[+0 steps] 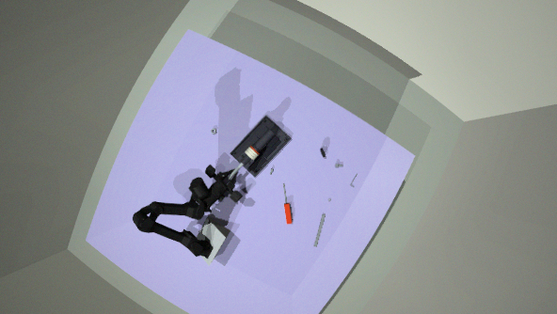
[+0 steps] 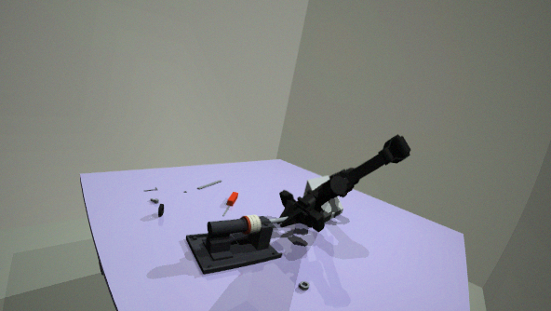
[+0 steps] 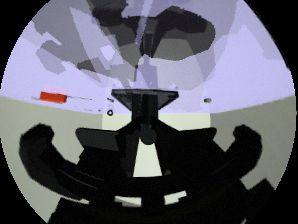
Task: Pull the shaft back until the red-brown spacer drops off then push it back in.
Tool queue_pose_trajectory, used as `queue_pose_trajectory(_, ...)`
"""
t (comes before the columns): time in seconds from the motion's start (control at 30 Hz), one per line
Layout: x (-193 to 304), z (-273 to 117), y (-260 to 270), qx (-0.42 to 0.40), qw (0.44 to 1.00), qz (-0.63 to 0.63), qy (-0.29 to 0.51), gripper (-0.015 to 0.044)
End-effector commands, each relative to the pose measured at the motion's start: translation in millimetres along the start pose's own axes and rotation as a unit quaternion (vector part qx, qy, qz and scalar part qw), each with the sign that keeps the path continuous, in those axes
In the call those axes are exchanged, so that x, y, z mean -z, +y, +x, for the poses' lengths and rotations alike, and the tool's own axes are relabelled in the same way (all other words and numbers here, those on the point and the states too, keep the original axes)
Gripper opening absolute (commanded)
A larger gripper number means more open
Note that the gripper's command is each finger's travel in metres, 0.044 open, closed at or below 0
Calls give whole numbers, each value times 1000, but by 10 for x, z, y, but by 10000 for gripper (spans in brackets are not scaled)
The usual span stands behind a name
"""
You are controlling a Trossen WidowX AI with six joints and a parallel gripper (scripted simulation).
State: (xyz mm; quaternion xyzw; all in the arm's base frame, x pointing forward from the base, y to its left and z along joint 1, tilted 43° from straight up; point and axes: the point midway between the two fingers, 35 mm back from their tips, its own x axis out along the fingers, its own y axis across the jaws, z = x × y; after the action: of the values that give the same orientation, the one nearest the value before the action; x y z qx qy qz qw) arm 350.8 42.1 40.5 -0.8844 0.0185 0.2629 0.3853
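Observation:
The dark housing block (image 1: 267,136) (image 2: 225,227) stands on its base plate (image 1: 249,136) (image 2: 242,263). The red-brown spacer (image 1: 255,149) (image 2: 247,224) is on the shaft line, right against the housing's end. Pale spacers (image 1: 251,153) (image 2: 255,223) sit behind it, beside the smaller support (image 2: 263,237). The grey shaft (image 1: 236,170) (image 2: 278,220) runs out of the support to my gripper (image 1: 230,177) (image 2: 288,219), which is shut on it. The gripped part is mostly hidden by the fingers. In the wrist view the dark gripper and fixture overlap, hiding the spacers.
An orange-handled screwdriver (image 1: 288,213) (image 2: 233,198) (image 3: 53,97) lies beside the fixture. A nut (image 1: 214,131) (image 2: 303,285) lies on the other side. Farther off are a black piece (image 1: 323,152) (image 2: 161,209), a bolt (image 1: 339,164) and a long grey bar (image 1: 319,230) (image 2: 209,184).

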Motion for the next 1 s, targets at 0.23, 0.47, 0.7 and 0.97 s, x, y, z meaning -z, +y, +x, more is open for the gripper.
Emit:
queue_pose_trajectory(0.23,-8,-15,-8,2,1000,2,-1,0)
queue_pose_trajectory(0.47,-12,-21,-8,2,1000,2,-1,0)
queue_pose_trajectory(0.7,-15,-27,-8,2,1000,2,-1,0)
queue_pose_trajectory(0.97,-19,-34,-8,2,1000,2,-1,0)
